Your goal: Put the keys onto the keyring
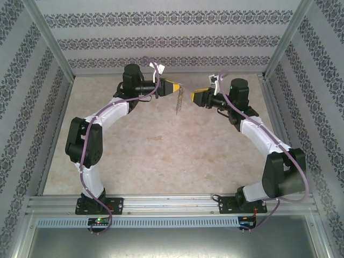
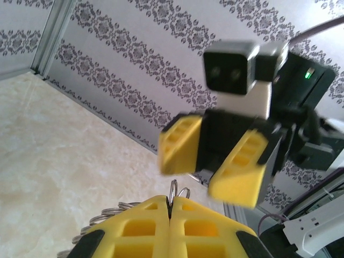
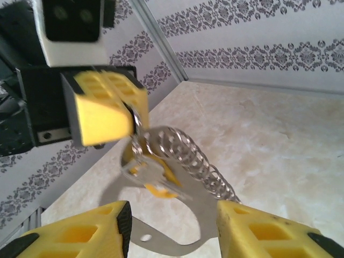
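A: So which step was in hand?

B: The threading itself, I'd judge. The left end effector (image 1: 175, 89) was clamped fully shut on the top of the flat grey metal oval keyring (image 1: 178, 104), holding it in the air well above the pale marbled counter (image 1: 161, 156). The small silver key with the yellow plastic head (image 3: 150, 180) hung right under that pinch, against the fringe of tiny pale rings (image 3: 193, 156). Whether it was truly on the loop, I couldn't tell.

A: And the right end effector (image 3: 172, 215)?

B: About half open, gripping nothing, its fingers still short of the keyring.

A: Which way did the keyring point?

B: Long axis roughly vertical, dangling from the pinch toward the counter. Next, I'd say, the right arm needed to check the key's seating, or take a fresh, precise pinch on its head.
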`<action>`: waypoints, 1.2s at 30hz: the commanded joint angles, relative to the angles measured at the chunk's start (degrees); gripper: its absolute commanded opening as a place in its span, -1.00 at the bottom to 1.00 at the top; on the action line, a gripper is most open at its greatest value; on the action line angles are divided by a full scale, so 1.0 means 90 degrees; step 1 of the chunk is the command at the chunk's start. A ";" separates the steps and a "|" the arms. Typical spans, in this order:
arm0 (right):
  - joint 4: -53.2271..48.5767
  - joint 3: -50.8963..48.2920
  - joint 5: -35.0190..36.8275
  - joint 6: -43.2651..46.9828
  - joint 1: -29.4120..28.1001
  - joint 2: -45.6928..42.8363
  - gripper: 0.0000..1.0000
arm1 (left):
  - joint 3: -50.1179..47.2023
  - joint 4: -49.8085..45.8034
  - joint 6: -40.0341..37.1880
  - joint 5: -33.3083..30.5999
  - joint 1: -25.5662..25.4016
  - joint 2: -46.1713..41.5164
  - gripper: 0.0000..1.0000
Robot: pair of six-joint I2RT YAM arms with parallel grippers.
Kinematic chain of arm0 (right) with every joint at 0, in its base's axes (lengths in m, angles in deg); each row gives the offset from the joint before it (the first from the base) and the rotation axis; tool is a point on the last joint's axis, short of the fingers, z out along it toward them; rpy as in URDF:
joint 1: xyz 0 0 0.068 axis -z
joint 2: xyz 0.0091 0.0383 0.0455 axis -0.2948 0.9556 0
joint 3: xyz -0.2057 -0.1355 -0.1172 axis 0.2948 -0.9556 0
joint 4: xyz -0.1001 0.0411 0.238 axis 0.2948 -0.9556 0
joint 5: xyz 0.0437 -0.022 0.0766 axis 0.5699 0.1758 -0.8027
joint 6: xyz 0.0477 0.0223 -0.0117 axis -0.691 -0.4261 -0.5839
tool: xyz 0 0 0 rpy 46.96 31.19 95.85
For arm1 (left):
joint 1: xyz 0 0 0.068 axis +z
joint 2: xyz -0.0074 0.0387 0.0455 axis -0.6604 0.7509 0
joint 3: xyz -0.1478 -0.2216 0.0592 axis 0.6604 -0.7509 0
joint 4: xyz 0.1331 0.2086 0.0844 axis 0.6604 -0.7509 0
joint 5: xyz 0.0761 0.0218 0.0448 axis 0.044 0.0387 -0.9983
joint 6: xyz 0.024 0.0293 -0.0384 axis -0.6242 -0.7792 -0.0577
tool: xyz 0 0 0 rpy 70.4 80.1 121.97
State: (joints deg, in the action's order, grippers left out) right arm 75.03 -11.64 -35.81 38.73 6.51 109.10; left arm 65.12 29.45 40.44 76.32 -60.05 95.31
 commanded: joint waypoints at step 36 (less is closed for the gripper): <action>0.0960 0.0448 0.0135 -0.0113 -0.0692 0.0370 -0.92 | 0.0001 0.0202 -0.0037 -0.0111 -0.0127 -0.0394 -1.00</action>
State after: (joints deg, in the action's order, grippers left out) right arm 83.91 -9.13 -33.47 36.64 1.11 112.47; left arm 64.49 31.17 41.67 75.78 -60.79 94.68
